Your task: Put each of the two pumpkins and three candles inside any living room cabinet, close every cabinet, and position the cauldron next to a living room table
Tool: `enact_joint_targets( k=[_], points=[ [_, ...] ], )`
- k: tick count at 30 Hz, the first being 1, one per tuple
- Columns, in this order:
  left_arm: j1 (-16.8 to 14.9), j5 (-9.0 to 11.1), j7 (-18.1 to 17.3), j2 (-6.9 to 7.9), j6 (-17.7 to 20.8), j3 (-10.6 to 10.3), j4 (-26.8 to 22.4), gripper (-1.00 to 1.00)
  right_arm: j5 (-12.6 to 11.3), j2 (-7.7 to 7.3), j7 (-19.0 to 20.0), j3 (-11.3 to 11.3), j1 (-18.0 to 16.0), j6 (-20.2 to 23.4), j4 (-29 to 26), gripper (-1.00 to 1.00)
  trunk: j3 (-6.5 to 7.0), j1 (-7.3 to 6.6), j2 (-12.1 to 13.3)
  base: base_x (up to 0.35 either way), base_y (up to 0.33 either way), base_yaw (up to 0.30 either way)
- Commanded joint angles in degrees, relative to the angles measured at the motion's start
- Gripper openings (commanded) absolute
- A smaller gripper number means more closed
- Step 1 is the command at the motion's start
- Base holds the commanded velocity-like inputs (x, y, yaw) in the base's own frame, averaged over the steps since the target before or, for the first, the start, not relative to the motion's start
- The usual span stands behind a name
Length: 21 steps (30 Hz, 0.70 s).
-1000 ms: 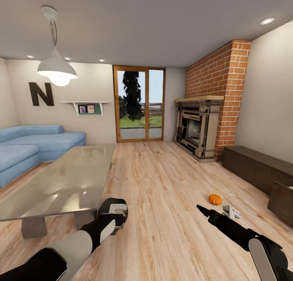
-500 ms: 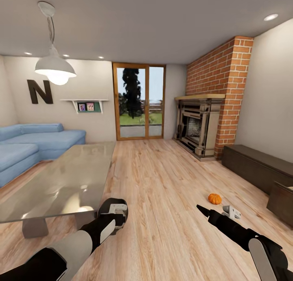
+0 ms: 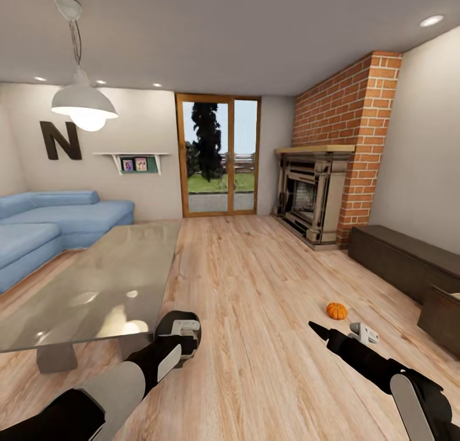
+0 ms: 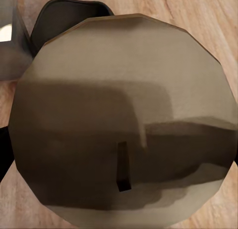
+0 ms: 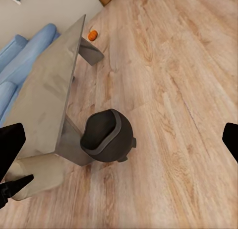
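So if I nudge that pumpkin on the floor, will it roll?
Probably: the pumpkin is round and sits loose on smooth wood floor, so a push may send it off. Its ribs might slow it. It looks small enough for the right claw.

Black cauldron (image 5: 106, 135) tilts beside the glossy table (image 5: 44, 97); one orange pumpkin (image 3: 337, 311) sits on the floor near the dark cabinet (image 3: 399, 259), another pumpkin (image 5: 92, 35) past the table's far end.

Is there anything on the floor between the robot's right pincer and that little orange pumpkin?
Nothing visible blocks it. In the head view the pumpkin sits on bare wood floor just beyond the right pincer, with open floor between them. The dark cabinet stands farther off by the wall, with open floor before it too.
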Motion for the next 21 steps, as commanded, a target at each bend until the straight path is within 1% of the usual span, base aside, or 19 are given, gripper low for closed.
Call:
enact_joint_targets(
  k=[1,21],
  points=[
    [0.0,0.5,0.4,0.05,0.3,-0.5,-0.1,-1.0,0.1,0.01,0.3,-0.1,-0.1,0.3,0.0,1.0,0.02,-0.23,0.4,0.0,0.0,0.0],
    [0.0,0.5,0.5,0.03,0.2,-0.5,-0.1,-1.0,0.1,0.07,0.3,-0.1,0.0,0.3,0.0,1.0,1.76,-4.63,8.4,0.0,0.0,0.0]
  ],
)
